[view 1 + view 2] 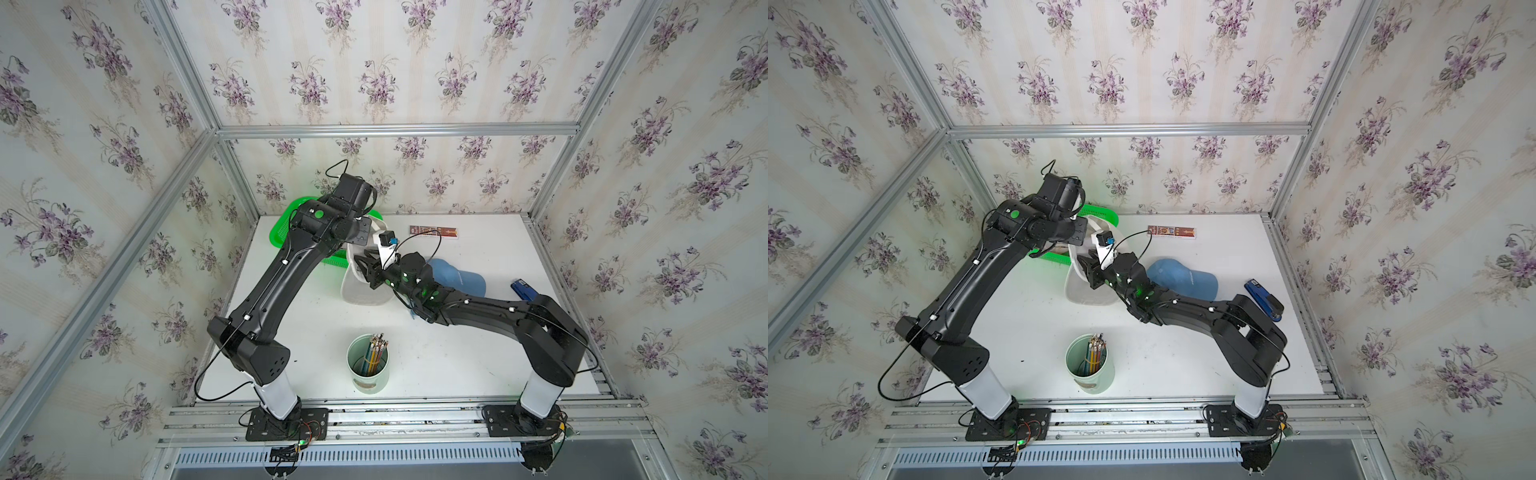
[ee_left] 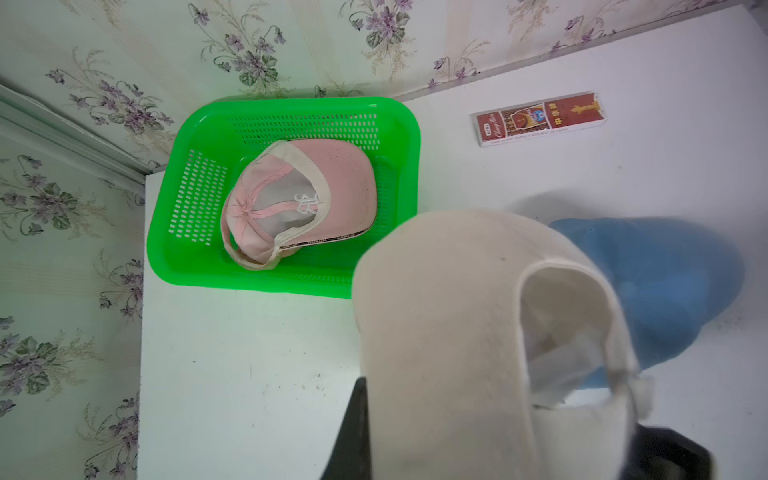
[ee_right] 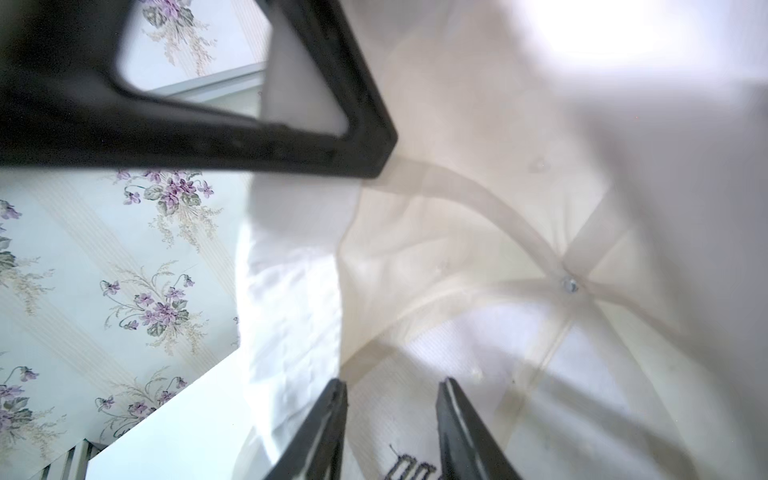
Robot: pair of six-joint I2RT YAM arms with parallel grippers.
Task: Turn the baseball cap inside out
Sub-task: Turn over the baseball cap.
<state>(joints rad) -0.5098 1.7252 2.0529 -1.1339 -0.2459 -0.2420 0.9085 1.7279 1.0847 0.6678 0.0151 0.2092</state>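
Observation:
The cream-white baseball cap (image 1: 365,293) (image 1: 1084,293) hangs over the table near its middle, opening facing the right arm. My left gripper (image 2: 370,386) is shut on the brim (image 2: 436,311); both of its fingers (image 2: 353,432) show, one at each side of the fabric. My right gripper (image 3: 392,384) reaches into the crown with its jaws open and nothing between them. Around it lie the inner seams, the centre button (image 3: 570,286) and the back of dark stitching (image 3: 411,465). In both top views the right gripper (image 1: 365,266) (image 1: 1087,266) sits in the cap's mouth.
A green basket (image 2: 291,112) in the far left corner holds a pink cap (image 2: 332,178). A blue cap (image 1: 457,276) lies just behind the right wrist. A blue stapler (image 1: 524,289), a red flat box (image 1: 434,232) and a pencil cup (image 1: 368,365) also stand on the table.

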